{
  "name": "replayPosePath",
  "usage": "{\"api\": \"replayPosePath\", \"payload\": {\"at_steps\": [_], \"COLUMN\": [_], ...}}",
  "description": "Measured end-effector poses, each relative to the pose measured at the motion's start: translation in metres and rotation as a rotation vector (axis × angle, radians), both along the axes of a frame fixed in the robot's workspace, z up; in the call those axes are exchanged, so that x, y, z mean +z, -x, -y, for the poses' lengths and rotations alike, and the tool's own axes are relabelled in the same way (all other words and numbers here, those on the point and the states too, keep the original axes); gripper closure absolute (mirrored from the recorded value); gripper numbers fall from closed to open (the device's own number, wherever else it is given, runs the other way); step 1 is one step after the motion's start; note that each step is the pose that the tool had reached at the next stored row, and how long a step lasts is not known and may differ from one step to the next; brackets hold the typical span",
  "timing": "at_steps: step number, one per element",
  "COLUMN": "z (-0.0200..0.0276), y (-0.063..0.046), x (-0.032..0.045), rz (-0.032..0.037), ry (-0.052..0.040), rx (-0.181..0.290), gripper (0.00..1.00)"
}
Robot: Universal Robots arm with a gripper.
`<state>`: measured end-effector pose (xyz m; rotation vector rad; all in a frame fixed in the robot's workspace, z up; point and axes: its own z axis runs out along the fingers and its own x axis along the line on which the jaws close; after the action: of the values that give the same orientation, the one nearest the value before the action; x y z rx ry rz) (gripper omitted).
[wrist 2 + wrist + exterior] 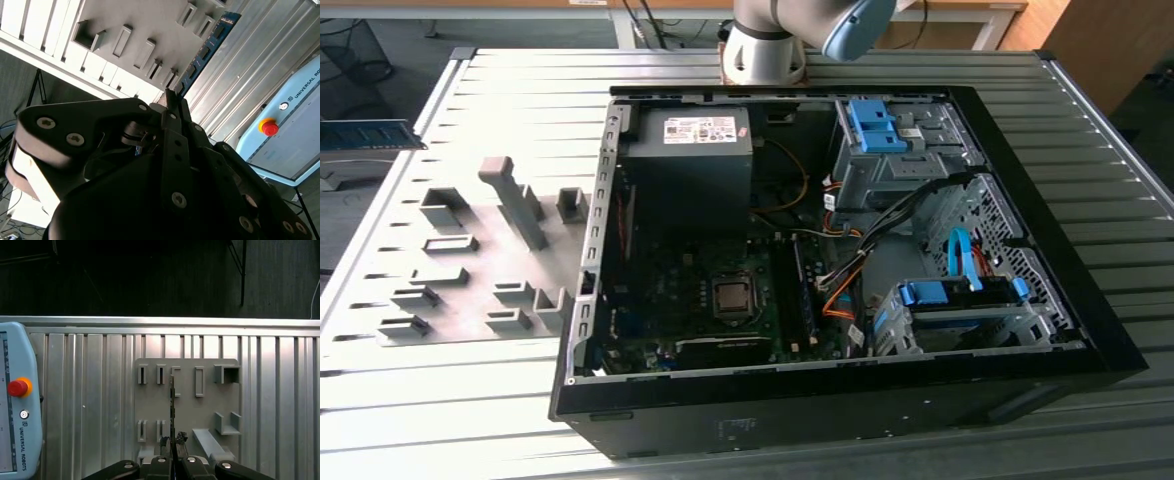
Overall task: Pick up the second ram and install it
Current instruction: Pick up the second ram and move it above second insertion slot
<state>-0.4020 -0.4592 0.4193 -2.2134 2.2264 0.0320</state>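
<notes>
Presently the pincer (170, 98) is pressed together on one end of the ram (207, 47). The rest of the board juts out free beyond the tips. In the first wrist view the ram (172, 405) is seen edge-on as a thin line over the gray plate (187, 410) of holder blocks, and whether it touches the plate cannot be told from there. In the exterior view the ram (371, 135) hangs in the air at that view's far left, beyond the counter (454, 400) edge and well apart from the open case (854, 420).

Assessment: the ram is light, thin and stiff, but fragile. It should not flex in the grip, though a twist or a knock on the chips could harm it. The flat faces near one short end look the proper hold, as taken here. That keeps the long contact edge free. The faces are smooth, so slip under a sideways load is a risk.
</notes>
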Motion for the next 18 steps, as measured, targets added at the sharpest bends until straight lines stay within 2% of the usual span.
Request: {"api": "replayPosePath", "payload": {"at_steps": [18], "z": [0.0000], "y": [-0.0049], "x": [0.0005], "rz": [-0.0001], "ry": [0.0001], "rx": [0.000], "gripper": [0.86]}}
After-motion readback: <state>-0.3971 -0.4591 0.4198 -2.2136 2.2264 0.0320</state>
